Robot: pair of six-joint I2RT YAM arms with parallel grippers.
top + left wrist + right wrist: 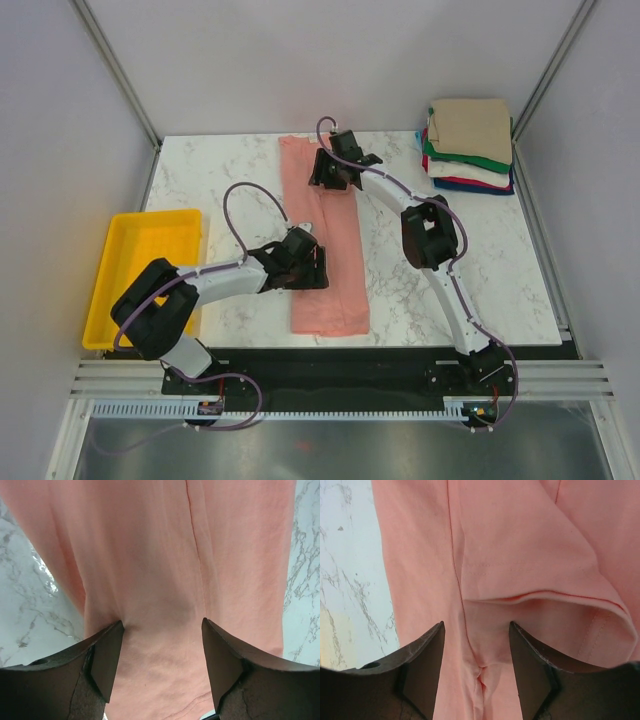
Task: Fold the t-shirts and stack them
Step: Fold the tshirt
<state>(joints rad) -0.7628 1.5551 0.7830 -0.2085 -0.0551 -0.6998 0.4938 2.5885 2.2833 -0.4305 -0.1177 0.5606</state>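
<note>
A salmon-pink t-shirt (pixel 335 300) lies on the marble table, folded lengthwise into a long narrow strip running from the far edge to the near edge. My left gripper (pixel 308 268) is open over the strip's near part, its tips resting on the cloth (pixel 150 555) with nothing between them (pixel 162 622). My right gripper (pixel 335 172) is open over the strip's far part; in its wrist view it (pixel 476 625) straddles a small pucker, with a folded-in sleeve (pixel 535 575) just ahead. A stack of folded shirts (pixel 470 145), tan on top, sits at the back right.
A yellow plastic tray (pixel 145 275) stands at the left, overhanging the table's edge. White marble table (pixel 470 260) shows to the right of the strip. Frame posts rise at the far corners.
</note>
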